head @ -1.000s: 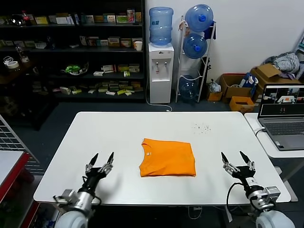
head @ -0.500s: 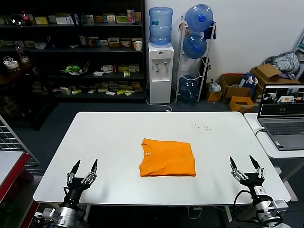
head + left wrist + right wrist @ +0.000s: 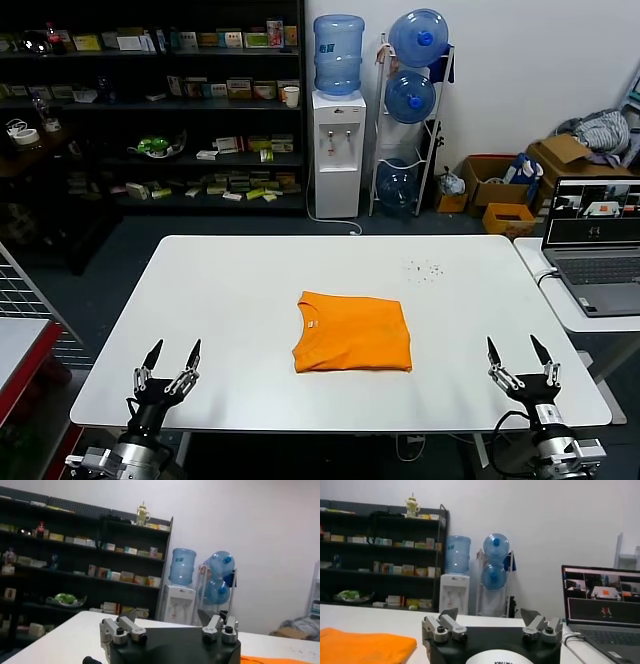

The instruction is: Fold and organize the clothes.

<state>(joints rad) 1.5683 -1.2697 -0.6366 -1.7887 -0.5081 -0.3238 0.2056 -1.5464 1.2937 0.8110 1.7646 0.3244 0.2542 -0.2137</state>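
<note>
One white bench [image 3: 250, 290] carries one orange T-shirt [image 3: 353, 332], folded into a flat rectangle at bench centre. One laptop [image 3: 596, 247] stands open on a side table at 3 o'clock of the shirt. One water dispenser [image 3: 337, 125] stands at 12 o'clock beyond the bench. Two grippers: left gripper [image 3: 168, 361] at 8 o'clock of the shirt, right gripper [image 3: 520, 358] at 4 o'clock, both at the near edge, well apart from it, jaws released and empty.

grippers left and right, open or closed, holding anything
Left end effector: open, empty, at the table's near edge.
Right end effector: open, empty, at the near edge.
</note>
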